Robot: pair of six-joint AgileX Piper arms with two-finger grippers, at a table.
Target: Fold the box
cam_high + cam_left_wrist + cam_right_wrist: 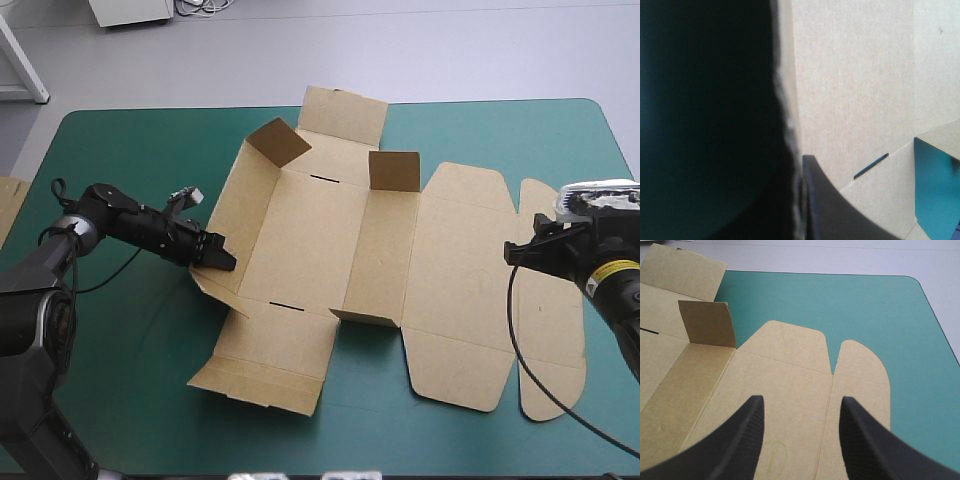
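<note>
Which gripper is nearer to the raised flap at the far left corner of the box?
Left. The left gripper holds the left wall of the box, at the end away from the raised flap. The right gripper is open over the right end, the whole sheet away.

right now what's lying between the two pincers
Only the box: its brown board, some flaps raised, spans the stretch from the left pincer to the right pincer. The high view shows it.
</note>
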